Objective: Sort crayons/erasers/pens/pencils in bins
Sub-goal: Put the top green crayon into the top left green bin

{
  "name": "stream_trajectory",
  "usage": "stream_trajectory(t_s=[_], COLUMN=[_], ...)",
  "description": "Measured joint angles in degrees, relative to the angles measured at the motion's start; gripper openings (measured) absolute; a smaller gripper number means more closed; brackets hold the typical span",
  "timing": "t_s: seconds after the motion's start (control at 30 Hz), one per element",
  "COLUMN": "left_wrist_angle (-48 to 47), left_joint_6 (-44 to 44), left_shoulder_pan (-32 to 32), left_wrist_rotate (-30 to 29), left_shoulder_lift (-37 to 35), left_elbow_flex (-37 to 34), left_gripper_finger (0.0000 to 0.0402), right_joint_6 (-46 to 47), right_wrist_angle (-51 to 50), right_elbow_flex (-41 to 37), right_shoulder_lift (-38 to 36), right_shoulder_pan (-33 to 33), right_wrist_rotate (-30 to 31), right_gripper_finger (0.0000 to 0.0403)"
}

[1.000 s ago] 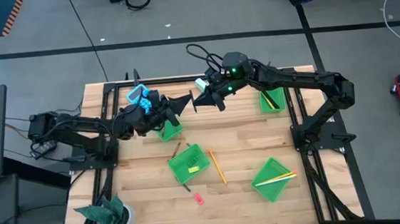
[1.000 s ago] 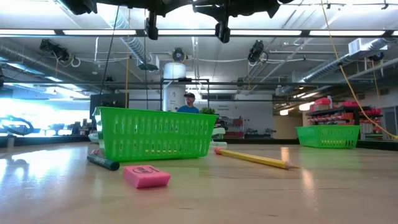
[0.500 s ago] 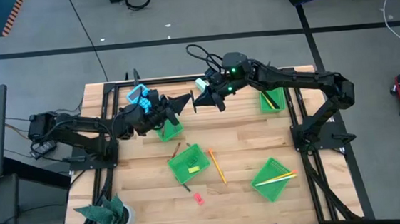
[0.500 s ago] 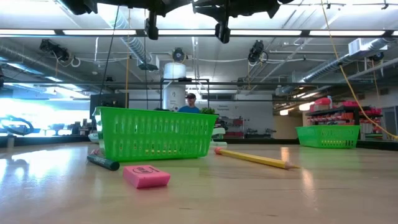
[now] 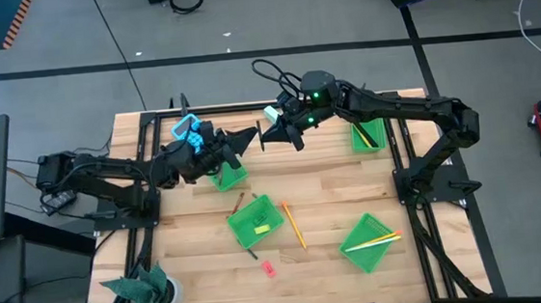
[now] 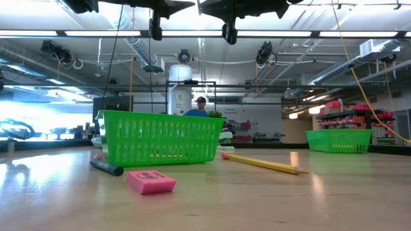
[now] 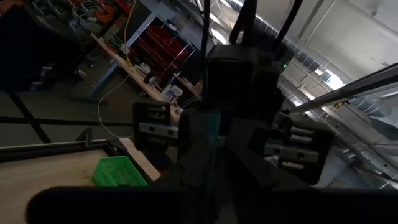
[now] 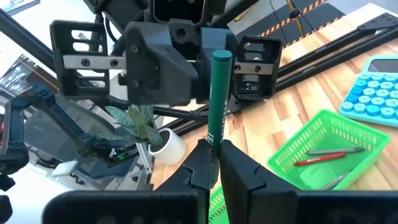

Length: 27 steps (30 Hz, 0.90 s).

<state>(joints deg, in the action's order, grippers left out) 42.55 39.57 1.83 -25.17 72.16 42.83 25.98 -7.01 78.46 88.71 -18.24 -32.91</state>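
Note:
My right gripper (image 8: 211, 163) is shut on a dark green stick (image 8: 217, 99), well above the table's far middle (image 5: 271, 135). My left gripper (image 5: 247, 140) faces it closely, and its splayed fingers look open around the stick's free end (image 8: 221, 57). The four green bins are one by the left gripper (image 5: 231, 175), a middle one (image 5: 257, 220), a near right one (image 5: 370, 242) holding pencils, and a far right one (image 5: 367, 134). On the table lie an orange pencil (image 5: 293, 225), a pink eraser (image 6: 151, 181) and a dark crayon (image 6: 106, 168). My right gripper pinches the green stick between its two fingers (image 8: 239, 167) at the stick's lower end (image 8: 214, 140). The fingers come level from the table's right. The stick is lifted clear and sticks out past the fingertips toward the left gripper.
A blue calculator (image 5: 187, 129) and a teal-and-white block (image 5: 272, 113) lie at the far edge. A potted plant (image 5: 146, 292) stands at the near left corner. The bin under the left gripper holds red and grey sticks (image 8: 326, 155). A person stands in the room beyond (image 6: 200, 108).
My left gripper has stayed close to the right gripper and the stick it holds. The right gripper has stayed shut on the stick.

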Motion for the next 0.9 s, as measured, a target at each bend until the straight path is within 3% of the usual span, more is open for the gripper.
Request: stream_trajectory(t_s=[0.2,0.53,0.67,0.9], left_wrist_angle=[-8.04,-7.87,-4.35,-5.12], left_joint_6=[2.12,7.76,7.46,3.34], left_shoulder_pan=[0.61,3.61,3.79,4.02], left_wrist_rotate=[3.61,8.96,9.58,12.11], left_shoulder_lift=[-3.63,-2.31,-1.38,2.72], left_elbow_flex=[0.02,-0.09,0.08,4.93], left_gripper_finger=[0.012,0.0217,0.0221,0.0192], right_joint_6=[0.76,1.03,1.03,1.03], right_wrist_angle=[-0.07,-0.13,-0.38,-1.23], right_elbow_flex=[0.0,0.0,-0.02,-0.02], right_shoulder_lift=[0.0,0.0,0.0,0.0], right_shoulder_pan=[0.0,0.04,0.09,0.15], right_wrist_rotate=[-0.98,-1.88,-1.88,-1.86], right_gripper_finger=[0.0028,0.0027,0.0027,0.0027])
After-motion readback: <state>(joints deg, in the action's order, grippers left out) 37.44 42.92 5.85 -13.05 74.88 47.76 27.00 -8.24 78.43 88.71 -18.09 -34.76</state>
